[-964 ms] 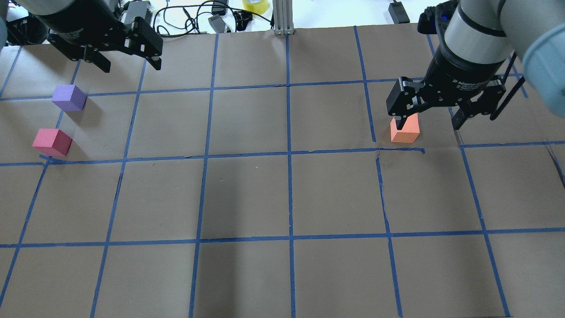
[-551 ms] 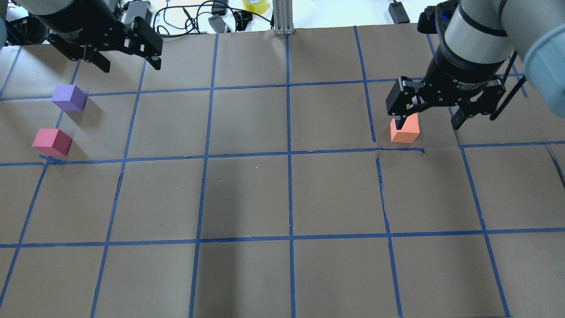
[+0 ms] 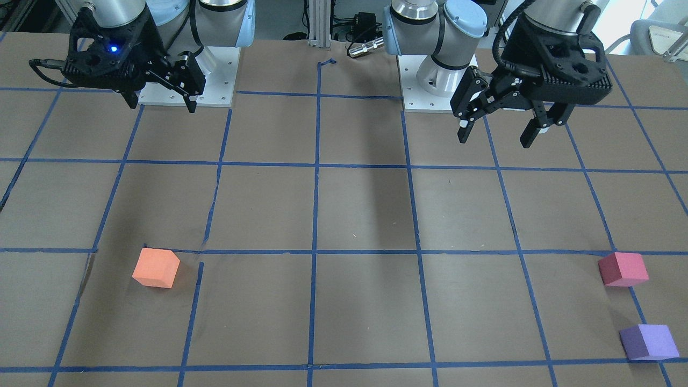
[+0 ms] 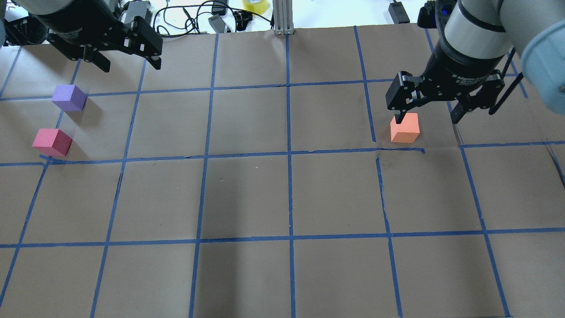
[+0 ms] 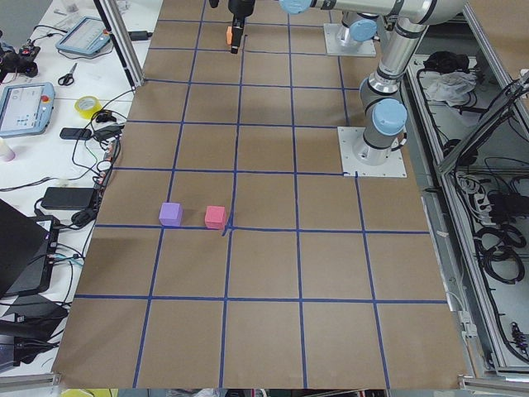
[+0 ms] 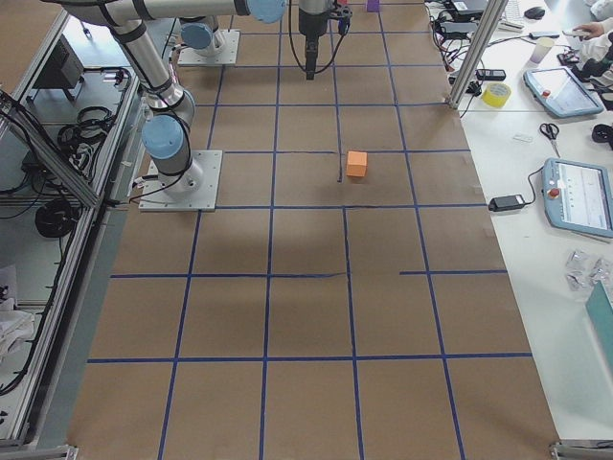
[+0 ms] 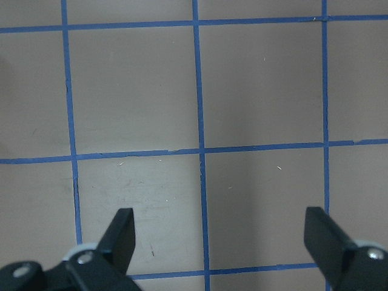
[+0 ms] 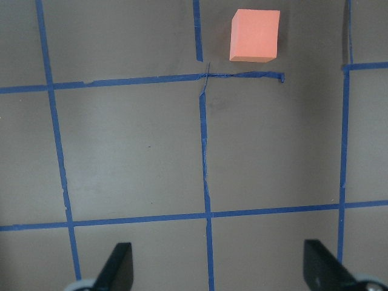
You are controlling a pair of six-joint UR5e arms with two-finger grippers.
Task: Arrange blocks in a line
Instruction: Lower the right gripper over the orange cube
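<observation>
The orange block (image 4: 404, 128) rests on the brown paper at the right and also shows in the front view (image 3: 156, 267) and near the top of the right wrist view (image 8: 254, 35). My right gripper (image 4: 427, 120) is open and empty, held high above the table; the block lies well ahead of its fingertips (image 8: 118, 264). The purple block (image 4: 69, 97) and the red-pink block (image 4: 52, 142) sit close together at the far left. My left gripper (image 4: 131, 67) is open and empty, high above bare paper (image 7: 221, 242), apart from both.
Blue tape lines (image 4: 289, 152) divide the brown paper into large squares. Cables, a tape roll (image 4: 255, 4) and a metal post (image 4: 282, 17) lie beyond the far table edge. The arm bases (image 3: 185, 80) stand at the robot's side.
My right gripper has shifted slightly toward the far edge in the overhead view, uncovering more of the orange block. The left arm and all three blocks have not moved.
</observation>
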